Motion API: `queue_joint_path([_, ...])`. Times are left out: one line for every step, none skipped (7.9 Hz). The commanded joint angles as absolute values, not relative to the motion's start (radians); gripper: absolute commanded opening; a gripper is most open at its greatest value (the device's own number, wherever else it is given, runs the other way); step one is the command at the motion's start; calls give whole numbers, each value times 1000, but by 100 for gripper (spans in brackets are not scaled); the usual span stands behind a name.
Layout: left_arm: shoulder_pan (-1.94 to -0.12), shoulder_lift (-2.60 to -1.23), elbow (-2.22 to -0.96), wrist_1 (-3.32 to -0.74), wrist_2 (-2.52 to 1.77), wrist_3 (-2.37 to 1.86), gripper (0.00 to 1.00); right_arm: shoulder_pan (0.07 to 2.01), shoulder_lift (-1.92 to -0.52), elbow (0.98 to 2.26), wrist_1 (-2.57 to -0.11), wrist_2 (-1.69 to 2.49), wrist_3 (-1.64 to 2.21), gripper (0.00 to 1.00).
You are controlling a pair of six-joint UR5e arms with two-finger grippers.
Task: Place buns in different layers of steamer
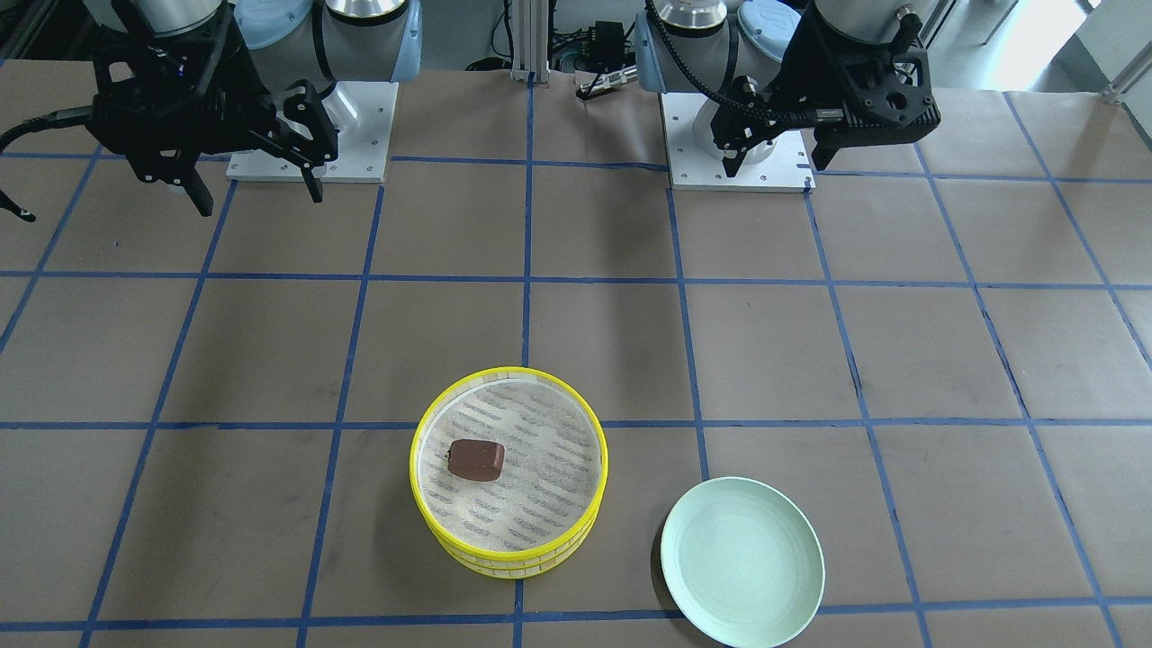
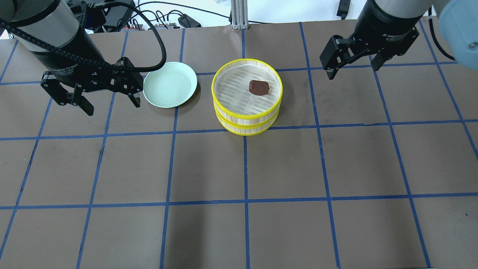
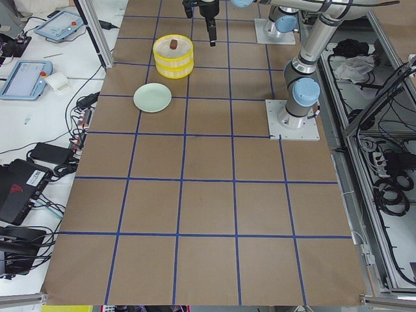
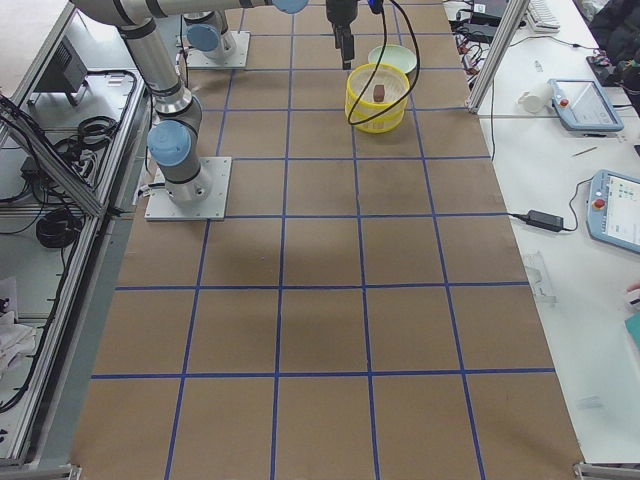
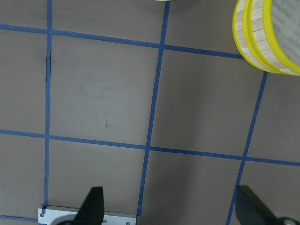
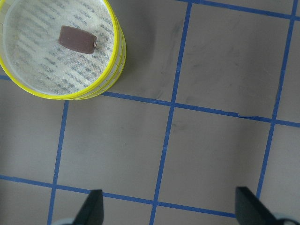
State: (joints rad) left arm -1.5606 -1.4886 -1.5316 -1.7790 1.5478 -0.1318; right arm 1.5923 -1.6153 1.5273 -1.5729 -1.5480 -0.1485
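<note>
Overhead exterior view: the left gripper [image 2: 113, 107] hangs above the table [image 2: 283, 164] with its fingers spread wide, holding and touching nothing. The right gripper [image 2: 353, 73] is likewise spread and empty, hovering clear of the surface. Two steamer layers are stacked, the upper layer [image 2: 246, 59] sitting squarely on the lower layer [image 2: 244, 129]. One dark reddish-brown bun [image 2: 259, 87] lies on the upper layer's striped mesh floor, toward 3 o'clock of its centre. One pale green plate [image 2: 170, 89] sits just beside the stack at its 9 o'clock. The left gripper is at 9 o'clock of the plate, and the right gripper is at 2 o'clock of the stack.
</note>
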Motion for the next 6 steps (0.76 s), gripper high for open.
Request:
queue_joint_path([-1575, -1502, -1542, -1766, 1548, -81, 100, 1592, -1615, 1528, -1572, -1551, -149, 100])
queue_joint_path([-1575, -1515, -1542, -1732, 1548, -81, 100, 1591, -1615, 1528, -1574, -1551, -149, 100])
queue_joint_path([-1575, -1540, -1542, -1657, 1546, -86, 100, 1591, -1615, 1528, -1574, -1551, -149, 100])
queue_joint_path([-1578, -1546, -1543, -1649, 1546, -87, 100, 1591, -1615, 1528, -1572, -1551, -149, 100])
queue_joint_path([-1583, -1545, -1543, -1651, 1549, -87, 100, 1591, -1615, 1528, -1574, -1552, -149, 100])
queue_joint_path([-1583, -1545, -1543, -1648, 1548, -90, 100, 1591, -1615, 1528, -1572, -1552, -149, 100])
